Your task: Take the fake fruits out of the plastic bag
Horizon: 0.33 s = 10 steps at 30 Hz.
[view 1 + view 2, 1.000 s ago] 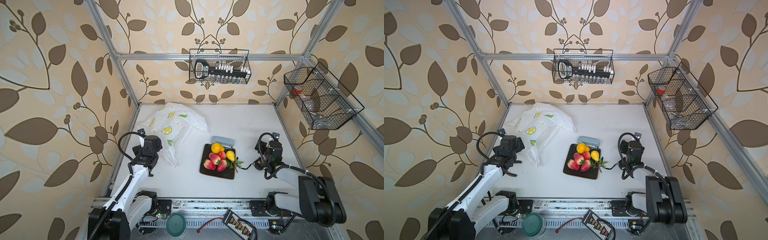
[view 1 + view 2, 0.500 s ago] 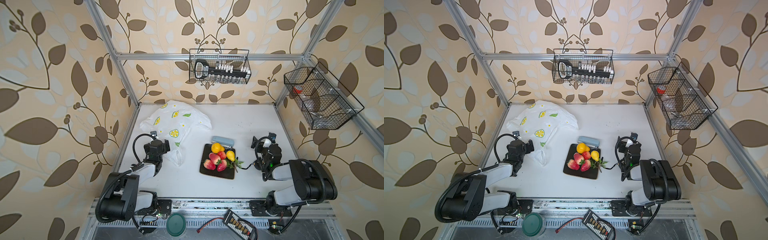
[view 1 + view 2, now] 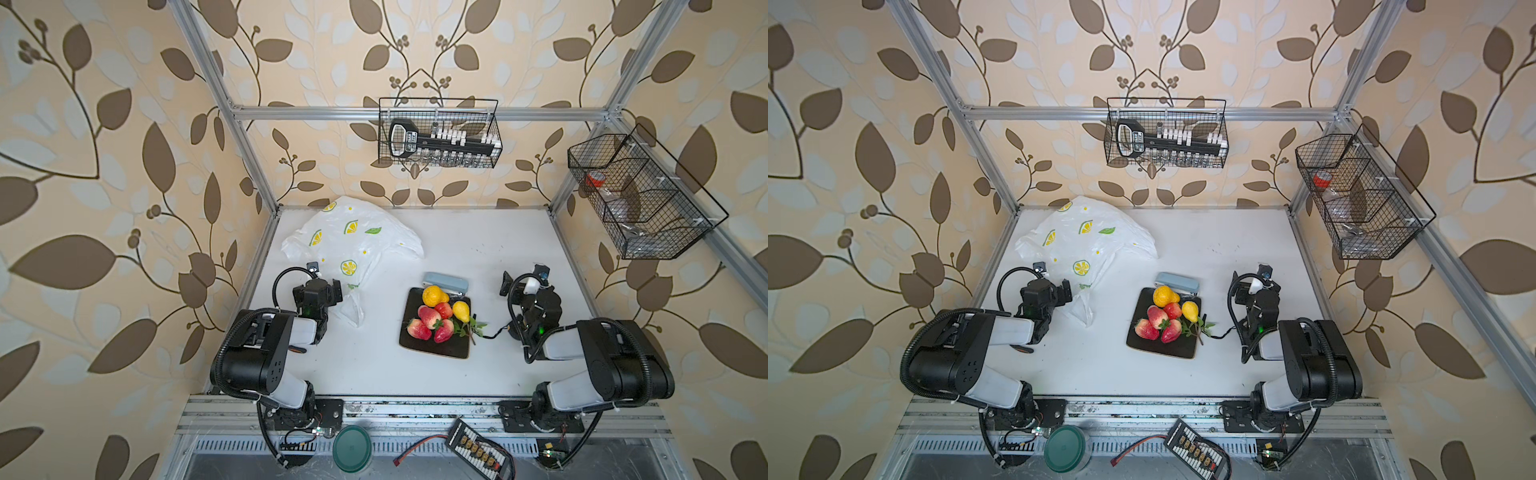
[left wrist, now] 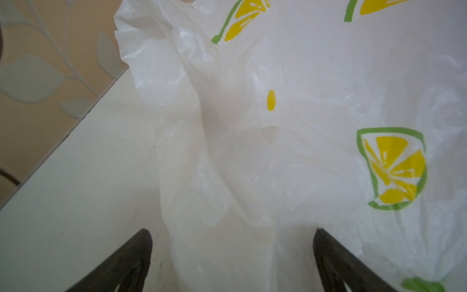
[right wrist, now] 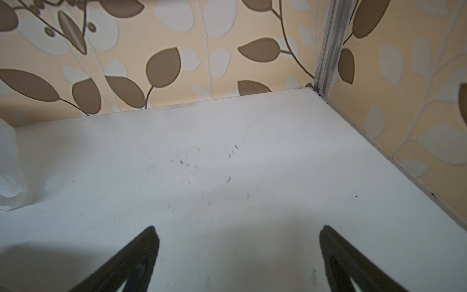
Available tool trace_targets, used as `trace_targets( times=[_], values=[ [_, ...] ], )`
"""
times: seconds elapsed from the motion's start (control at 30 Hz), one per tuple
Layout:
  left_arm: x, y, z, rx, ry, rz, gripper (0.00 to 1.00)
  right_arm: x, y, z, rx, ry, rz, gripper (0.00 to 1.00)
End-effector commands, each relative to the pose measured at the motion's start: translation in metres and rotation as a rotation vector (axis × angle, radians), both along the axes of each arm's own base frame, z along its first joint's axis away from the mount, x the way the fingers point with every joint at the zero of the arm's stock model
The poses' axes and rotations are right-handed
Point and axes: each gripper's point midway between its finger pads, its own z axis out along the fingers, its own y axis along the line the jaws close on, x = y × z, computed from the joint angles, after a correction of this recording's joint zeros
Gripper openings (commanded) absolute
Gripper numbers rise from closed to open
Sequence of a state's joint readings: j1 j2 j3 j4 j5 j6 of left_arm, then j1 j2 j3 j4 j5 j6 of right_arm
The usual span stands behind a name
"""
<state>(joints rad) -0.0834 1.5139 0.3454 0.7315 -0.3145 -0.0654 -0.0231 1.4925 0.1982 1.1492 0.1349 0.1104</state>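
Several glossy fruits [image 3: 430,318] heaped; bag [image 3: 357,241] crumpled, limp.

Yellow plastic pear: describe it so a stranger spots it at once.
Near the centre of the white tabletop lies a black square tray of plastic fruits. The yellow pear lies on the pile's right side, beside the green leafy sprig. Only it is yellow and teardrop-shaped; the rest are red or orange.

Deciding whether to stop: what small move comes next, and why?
Probably draw the left gripper back from the thin white lemon-print plastic bag: its jaws stand open astride a fold, the bag looks flat, and the glossy plastic fruits lie piled on the black square tray.
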Motion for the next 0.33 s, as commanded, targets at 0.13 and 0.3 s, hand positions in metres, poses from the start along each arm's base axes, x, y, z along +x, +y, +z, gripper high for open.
trace_targets(
  times=[0.13, 0.3],
  values=[
    [0.0176, 0.0051, 0.0170, -0.004, -0.050, 0.018, 0.99, 0.0052, -0.0007, 0.0094, -0.022, -0.026, -0.009, 0.99],
    [0.0125, 0.0046, 0.0230, -0.010, -0.078, 0.009, 0.99, 0.0052, -0.0006, 0.0090, -0.021, -0.025, -0.009, 1.00]
  ],
)
